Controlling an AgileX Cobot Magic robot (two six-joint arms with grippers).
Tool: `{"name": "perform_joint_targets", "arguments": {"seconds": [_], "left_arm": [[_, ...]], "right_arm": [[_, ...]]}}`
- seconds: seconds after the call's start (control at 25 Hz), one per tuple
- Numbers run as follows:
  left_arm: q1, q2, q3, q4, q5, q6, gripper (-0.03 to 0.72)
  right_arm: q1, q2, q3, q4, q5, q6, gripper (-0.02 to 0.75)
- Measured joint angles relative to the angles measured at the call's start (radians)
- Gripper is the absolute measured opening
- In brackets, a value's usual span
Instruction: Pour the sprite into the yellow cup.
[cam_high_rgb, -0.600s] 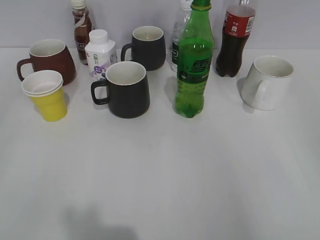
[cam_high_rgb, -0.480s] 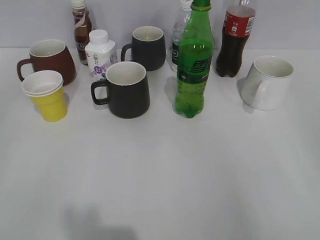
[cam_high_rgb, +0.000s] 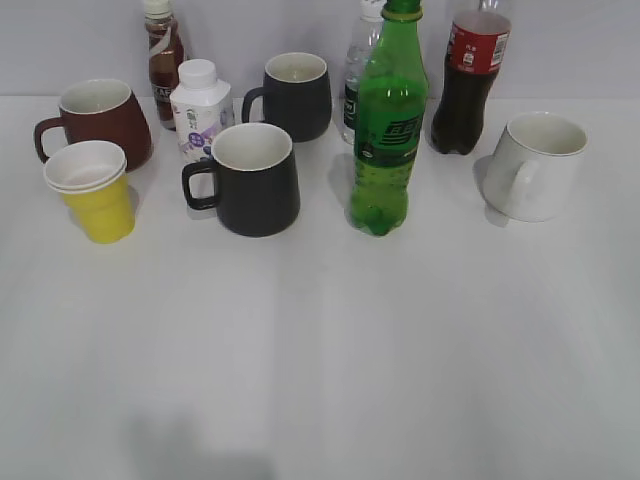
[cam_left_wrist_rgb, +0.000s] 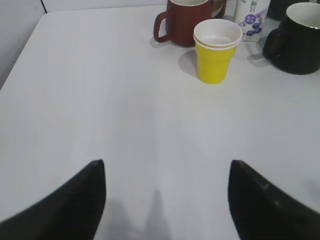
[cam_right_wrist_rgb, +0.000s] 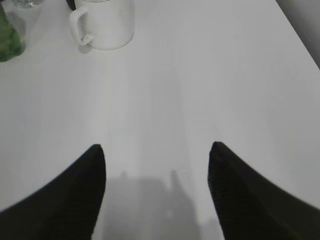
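Note:
The sprite (cam_high_rgb: 389, 125), a tall green bottle with a green cap and dark label, stands upright at the middle back of the table; its base edge shows in the right wrist view (cam_right_wrist_rgb: 9, 37). The yellow cup (cam_high_rgb: 92, 190) stands at the left, in front of the brown mug; it also shows in the left wrist view (cam_left_wrist_rgb: 216, 51), upright, white inside. My left gripper (cam_left_wrist_rgb: 166, 165) is open and empty over bare table, well short of the cup. My right gripper (cam_right_wrist_rgb: 157, 149) is open and empty over bare table. Neither arm shows in the exterior view.
A brown mug (cam_high_rgb: 100, 122), two black mugs (cam_high_rgb: 252, 180) (cam_high_rgb: 293, 95), a white mug (cam_high_rgb: 535, 165), a cola bottle (cam_high_rgb: 470, 80), a clear water bottle (cam_high_rgb: 358, 70), a small white milk bottle (cam_high_rgb: 200, 110) and a brown drink bottle (cam_high_rgb: 162, 55) stand around. The white table (cam_high_rgb: 320, 350) stretches in front.

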Motion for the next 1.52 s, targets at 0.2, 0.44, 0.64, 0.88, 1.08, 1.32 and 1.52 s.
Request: {"name": "perform_joint_targets", "arguments": {"seconds": [0.2, 0.44, 0.64, 0.88, 1.08, 1.32, 1.52], "left_arm": [[0.000, 0.000, 0.000, 0.000, 0.000, 0.000, 0.580], [0.000, 0.000, 0.000, 0.000, 0.000, 0.000, 0.580], [0.000, 0.000, 0.000, 0.000, 0.000, 0.000, 0.580], [0.000, 0.000, 0.000, -0.002, 0.000, 0.000, 0.580], [0.000, 0.000, -0.011, -0.011, -0.023, 0.000, 0.580], [0.000, 0.053, -0.029, -0.035, -0.272, 0.000, 0.580], [0.000, 0.202, -0.012, -0.039, -0.484, 0.000, 0.580]], "right_arm": [[0.000, 0.000, 0.000, 0.000, 0.000, 0.000, 0.482], [0.000, 0.000, 0.000, 0.000, 0.000, 0.000, 0.482], [0.000, 0.000, 0.000, 0.000, 0.000, 0.000, 0.482], [0.000, 0.000, 0.000, 0.000, 0.000, 0.000, 0.482], [0.000, 0.004, -0.008, 0.022, -0.011, 0.000, 0.482], [0.000, 0.102, -0.031, 0.087, -0.291, -0.001, 0.482], [0.010, 0.268, -0.031, 0.087, -0.500, -0.024, 0.482]]}}
